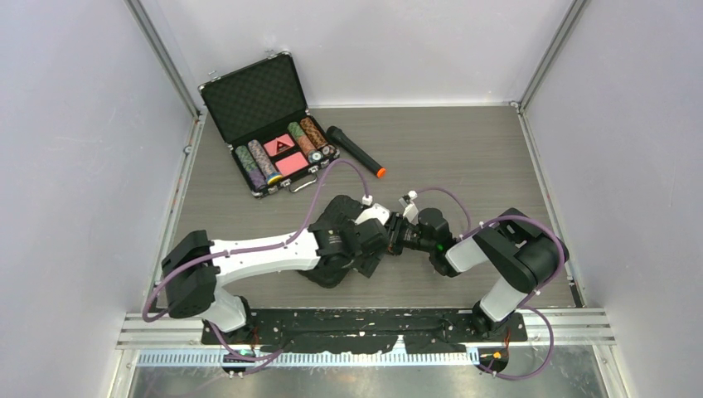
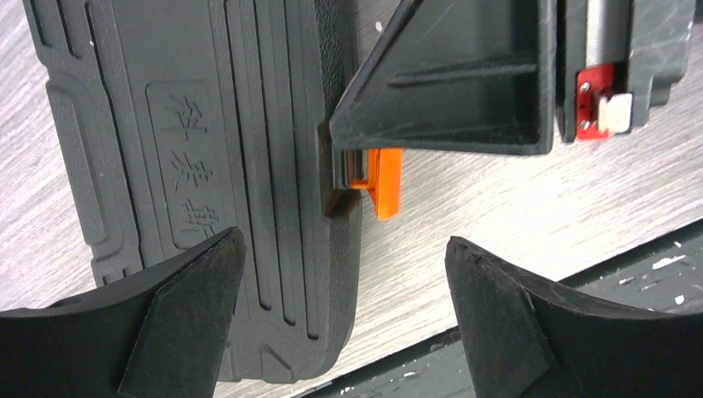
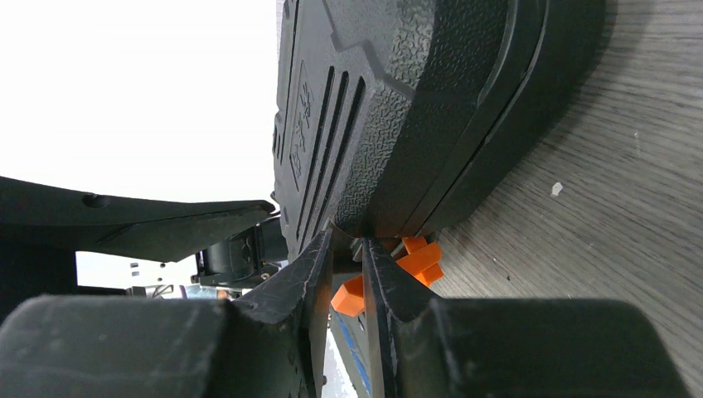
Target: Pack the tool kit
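Observation:
The tool kit's black ribbed case (image 1: pixel 332 214) lies shut on the table's middle, also in the left wrist view (image 2: pixel 191 157) and the right wrist view (image 3: pixel 398 108). Its small orange latch (image 2: pixel 384 184) sticks out of the case's right edge. My right gripper (image 1: pixel 399 235) is shut on this latch (image 3: pixel 420 262), its fingers (image 3: pixel 311 274) pinched at the case's seam. My left gripper (image 2: pixel 344 307) is open and empty just above the case's right edge, one finger over the lid, the other over the table. It sits beside the right gripper (image 1: pixel 375 237). No hand tools are in view.
An open foam-lined poker chip case (image 1: pixel 265 124) stands at the back left, with a black flashlight with an orange tip (image 1: pixel 355 151) beside it. A black base plate (image 1: pixel 365 327) runs along the near edge. Grey walls close in both sides.

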Robot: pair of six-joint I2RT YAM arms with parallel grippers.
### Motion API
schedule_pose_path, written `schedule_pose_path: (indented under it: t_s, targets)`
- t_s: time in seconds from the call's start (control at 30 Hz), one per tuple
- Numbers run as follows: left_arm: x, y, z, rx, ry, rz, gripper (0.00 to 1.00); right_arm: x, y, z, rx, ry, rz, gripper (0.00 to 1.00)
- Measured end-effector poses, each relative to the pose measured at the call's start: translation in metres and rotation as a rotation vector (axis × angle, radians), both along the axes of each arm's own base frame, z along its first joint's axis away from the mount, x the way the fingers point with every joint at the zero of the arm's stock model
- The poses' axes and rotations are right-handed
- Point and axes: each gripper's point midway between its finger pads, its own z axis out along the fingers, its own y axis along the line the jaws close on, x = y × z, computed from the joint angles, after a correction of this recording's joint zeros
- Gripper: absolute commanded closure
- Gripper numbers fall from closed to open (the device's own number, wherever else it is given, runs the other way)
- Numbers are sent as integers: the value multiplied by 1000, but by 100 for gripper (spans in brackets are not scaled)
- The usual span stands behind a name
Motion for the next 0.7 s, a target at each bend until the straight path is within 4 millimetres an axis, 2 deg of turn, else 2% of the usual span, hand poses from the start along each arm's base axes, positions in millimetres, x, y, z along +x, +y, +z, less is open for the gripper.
schedule_pose_path:
  t_s: [0.2, 0.37, 0.53, 0.7]
  targets:
    - [12, -10, -7, 63, -23, 8, 11, 0, 0, 0, 0, 1, 0, 75]
    - [16, -6, -18, 139, -23, 20, 17, 0, 0, 0, 1, 1, 0, 75]
    - [21, -2, -18, 201, -38, 36, 28, 0, 0, 0, 2, 2, -1, 75]
    - [24, 0, -17, 226, -50, 47, 44, 0, 0, 0, 3, 3, -1, 72]
